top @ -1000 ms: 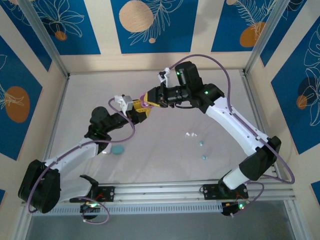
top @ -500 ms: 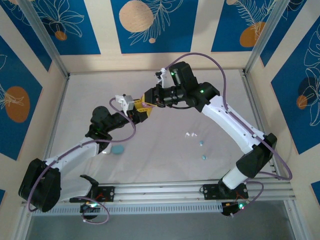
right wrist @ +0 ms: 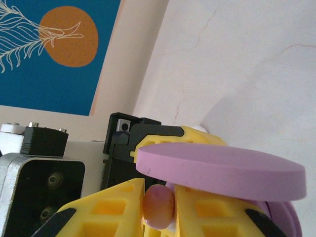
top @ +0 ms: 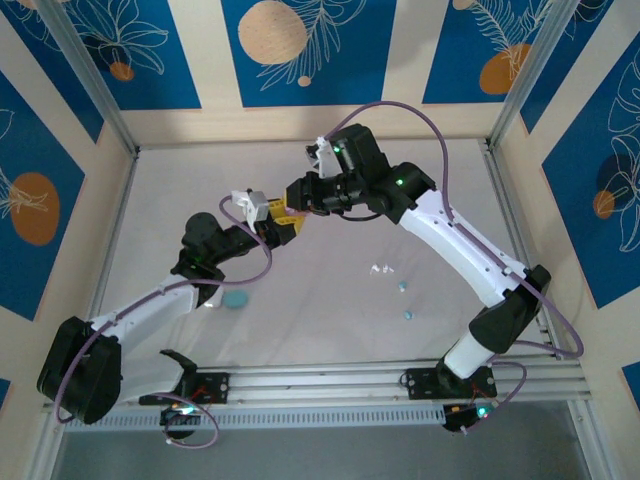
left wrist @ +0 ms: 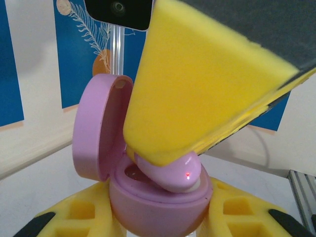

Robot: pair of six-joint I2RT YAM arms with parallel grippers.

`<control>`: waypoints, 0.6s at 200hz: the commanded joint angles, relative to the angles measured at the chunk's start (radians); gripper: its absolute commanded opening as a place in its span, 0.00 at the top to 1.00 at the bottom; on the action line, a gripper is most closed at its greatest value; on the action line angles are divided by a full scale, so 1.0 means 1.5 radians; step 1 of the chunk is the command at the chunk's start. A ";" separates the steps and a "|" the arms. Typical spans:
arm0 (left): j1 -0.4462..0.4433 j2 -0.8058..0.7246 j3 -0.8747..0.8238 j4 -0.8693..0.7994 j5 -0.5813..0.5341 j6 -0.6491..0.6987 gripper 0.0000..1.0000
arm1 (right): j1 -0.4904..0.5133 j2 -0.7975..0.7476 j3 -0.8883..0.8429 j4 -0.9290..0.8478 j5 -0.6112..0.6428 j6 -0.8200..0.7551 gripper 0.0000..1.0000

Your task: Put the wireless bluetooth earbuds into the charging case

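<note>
My left gripper [left wrist: 158,219] is shut on the base of an open pink charging case [left wrist: 157,205], whose lid [left wrist: 96,133] stands up on the left. My right gripper [right wrist: 159,207] is shut on a pink earbud [right wrist: 159,203] and holds it tilted in the case's well, where a red light shows on the earbud [left wrist: 174,174]. In the right wrist view the case lid [right wrist: 217,170] shows edge-on. Seen from the top camera, the left gripper [top: 276,229] and right gripper [top: 292,204] meet above the middle of the table. Two white earbuds [top: 380,268] and two teal earbuds [top: 403,286] lie to the right.
A round teal case [top: 236,299] lies on the table beside the left forearm. The second teal earbud [top: 408,314] lies nearer the front rail. Aluminium posts and patterned walls close the table [top: 330,330] in on three sides.
The right arm's wrist has turned a little, keeping the held pink earbud at the case. The left arm has stayed still with the case.
</note>
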 commanded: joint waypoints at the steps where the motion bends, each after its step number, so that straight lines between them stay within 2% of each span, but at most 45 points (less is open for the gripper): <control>1: -0.007 -0.003 0.020 0.044 0.000 0.002 0.77 | 0.006 0.013 0.018 -0.054 0.029 -0.022 0.78; 66: -0.007 -0.004 0.020 0.044 -0.001 0.002 0.77 | 0.008 0.016 0.026 -0.057 0.026 -0.022 0.73; 120: -0.007 -0.004 0.023 0.041 0.001 0.002 0.77 | 0.007 0.015 0.037 -0.070 0.036 -0.025 0.73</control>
